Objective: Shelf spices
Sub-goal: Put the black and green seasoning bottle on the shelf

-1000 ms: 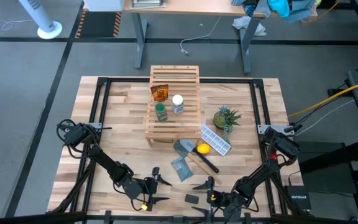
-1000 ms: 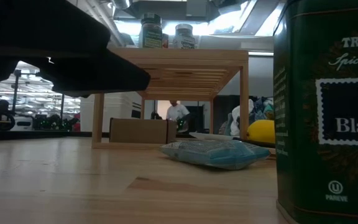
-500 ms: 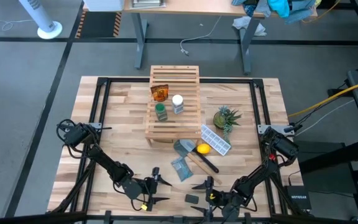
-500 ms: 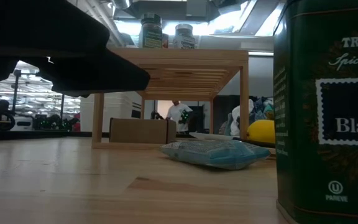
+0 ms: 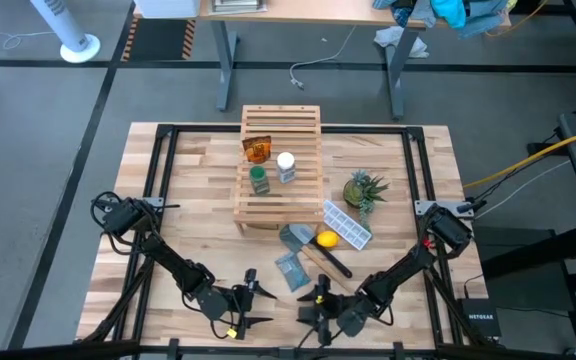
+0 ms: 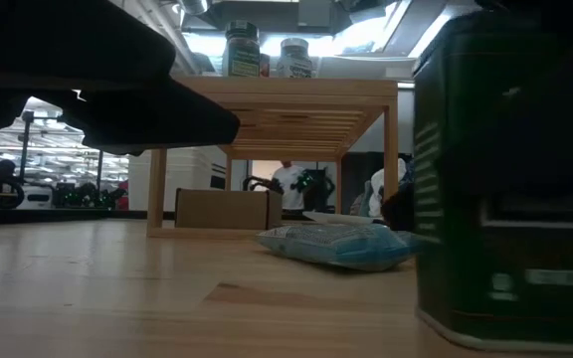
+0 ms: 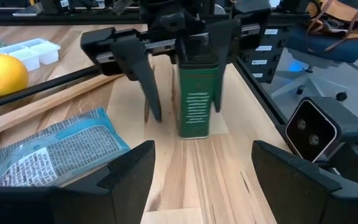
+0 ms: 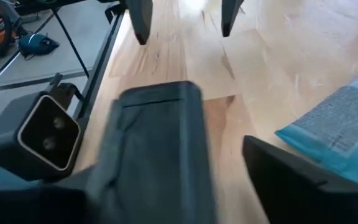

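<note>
The light-wood slat shelf (image 5: 280, 165) stands at the table's far middle. On its top stand the orange-brown packet (image 5: 256, 150), the green-lidded jar (image 5: 259, 179) and the white-capped bottle (image 5: 286, 166). The small black box, a dark green tin (image 7: 196, 93), stands upright on the table near the front edge. My right gripper (image 5: 313, 305) is open with one finger on either side of the tin. My left gripper (image 5: 253, 303) is open and empty just to the tin's left, pointing at it. My right gripper comes at the tin level, from the table's right side. One finger (image 7: 220, 74) lies against or right beside the tin's side edge, and the other finger (image 7: 146, 81) stands apart from it. The tin stands upright on the table.
A blue packet (image 5: 291, 270), a yellow round fruit (image 5: 325, 239), a white ice tray (image 5: 346, 225), a black-handled tool (image 5: 330, 263) and a small green plant (image 5: 364, 190) lie between the shelf and the grippers. The black table frame runs along the edges.
My right gripper has gone toward the table's left edge, up to the tin, and now has a finger on either side of it. The tin has shifted a little toward the table's left.
</note>
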`<action>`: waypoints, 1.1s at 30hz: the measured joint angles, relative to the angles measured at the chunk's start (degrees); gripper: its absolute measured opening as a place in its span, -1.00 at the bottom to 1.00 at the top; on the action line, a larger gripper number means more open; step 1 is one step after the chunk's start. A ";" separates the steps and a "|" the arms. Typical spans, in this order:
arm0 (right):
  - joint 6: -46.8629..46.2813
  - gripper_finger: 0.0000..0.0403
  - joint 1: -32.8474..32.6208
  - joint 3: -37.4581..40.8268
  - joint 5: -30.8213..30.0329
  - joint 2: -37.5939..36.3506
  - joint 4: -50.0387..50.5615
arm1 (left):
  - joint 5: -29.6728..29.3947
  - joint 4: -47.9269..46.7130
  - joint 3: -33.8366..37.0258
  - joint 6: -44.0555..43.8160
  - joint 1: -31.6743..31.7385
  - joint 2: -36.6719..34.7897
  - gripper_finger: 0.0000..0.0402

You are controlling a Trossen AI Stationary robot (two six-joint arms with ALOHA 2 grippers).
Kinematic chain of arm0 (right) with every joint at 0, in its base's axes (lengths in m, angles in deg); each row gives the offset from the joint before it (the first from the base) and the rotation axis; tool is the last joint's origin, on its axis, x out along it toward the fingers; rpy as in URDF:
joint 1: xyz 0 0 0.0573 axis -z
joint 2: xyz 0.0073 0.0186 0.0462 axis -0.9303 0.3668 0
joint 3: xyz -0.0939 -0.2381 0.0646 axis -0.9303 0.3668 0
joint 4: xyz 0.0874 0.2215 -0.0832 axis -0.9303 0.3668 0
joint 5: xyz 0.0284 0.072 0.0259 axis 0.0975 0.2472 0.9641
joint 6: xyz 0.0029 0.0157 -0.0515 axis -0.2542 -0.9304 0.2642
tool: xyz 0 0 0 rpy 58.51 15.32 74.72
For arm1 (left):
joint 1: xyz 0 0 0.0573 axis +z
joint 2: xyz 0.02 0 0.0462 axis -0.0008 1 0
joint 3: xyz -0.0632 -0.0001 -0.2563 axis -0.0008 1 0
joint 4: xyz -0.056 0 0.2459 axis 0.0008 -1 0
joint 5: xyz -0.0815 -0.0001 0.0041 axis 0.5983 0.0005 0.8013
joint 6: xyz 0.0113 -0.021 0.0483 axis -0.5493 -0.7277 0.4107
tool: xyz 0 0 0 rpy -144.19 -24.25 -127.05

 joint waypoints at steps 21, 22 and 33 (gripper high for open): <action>13.74 -0.48 -0.22 0.00 -7.21 -5.91 -4.50 | -0.02 0.11 0.00 -0.23 0.00 -0.02 0.30; 15.38 -0.48 -0.18 0.00 -7.63 -6.92 -4.22 | -0.02 0.11 0.00 -0.20 0.00 -0.02 0.30; 33.84 -0.48 5.47 -0.02 -10.61 -21.58 2.71 | -0.03 0.11 0.00 -0.20 -0.17 -0.02 0.30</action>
